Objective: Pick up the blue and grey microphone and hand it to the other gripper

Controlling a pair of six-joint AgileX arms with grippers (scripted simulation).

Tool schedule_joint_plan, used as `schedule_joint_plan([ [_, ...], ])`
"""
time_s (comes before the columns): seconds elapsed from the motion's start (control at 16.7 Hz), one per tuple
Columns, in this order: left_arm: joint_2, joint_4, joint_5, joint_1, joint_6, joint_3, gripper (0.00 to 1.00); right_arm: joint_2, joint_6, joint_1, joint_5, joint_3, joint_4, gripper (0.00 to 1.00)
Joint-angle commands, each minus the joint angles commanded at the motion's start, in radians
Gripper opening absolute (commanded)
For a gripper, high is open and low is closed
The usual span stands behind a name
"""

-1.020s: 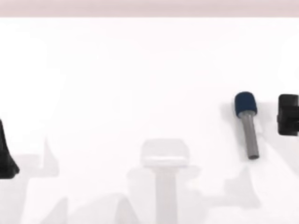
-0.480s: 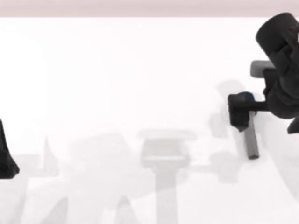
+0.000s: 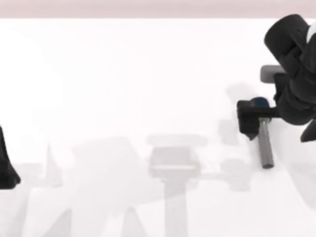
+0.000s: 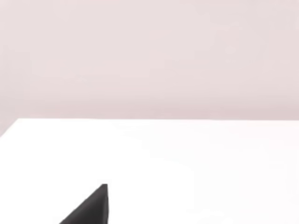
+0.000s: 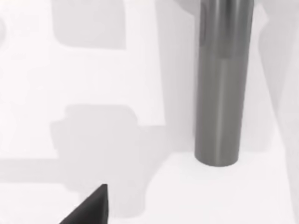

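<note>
The blue and grey microphone (image 3: 265, 147) lies on the white table at the right, its grey handle pointing toward the front edge. Only a sliver of its navy head (image 3: 259, 102) shows. My right gripper (image 3: 257, 116) hangs over that head, open, with one black finger to the head's left and the rest of the hand to its right. In the right wrist view the grey handle (image 5: 222, 88) lies ahead of one pointed fingertip (image 5: 96, 205), untouched. The other gripper, my left gripper (image 3: 7, 170), is parked at the table's left edge; one fingertip (image 4: 96, 207) shows over bare table.
The bulky black right arm (image 3: 295, 59) with a light grey block (image 3: 270, 73) covers the table's far right. The table's back edge (image 3: 158, 19) runs along the top. Arm shadows lie across the front middle.
The right arm came in from the right edge and moved over the microphone's head, hiding most of it, then shifted slightly left. Microphone and left arm have not moved.
</note>
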Motion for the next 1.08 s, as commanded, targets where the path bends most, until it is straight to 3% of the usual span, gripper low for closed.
schedule_joint_plan([
  [0.54, 0.0, 0.0, 0.0, 0.0, 0.0, 0.0, 1.0, 0.18, -0.001, 0.0, 0.001, -0.151, 0.335, 1.0],
  [0.9, 0.0, 0.0, 0.0, 0.0, 0.0, 0.0, 1.0, 0.202, 0.0, 0.0, 0.001, -0.168, 0.368, 1.0],
  [1.08, 0.0, 0.0, 0.0, 0.0, 0.0, 0.0, 1.0, 0.202, 0.0, 0.0, 0.001, -0.168, 0.368, 0.77],
])
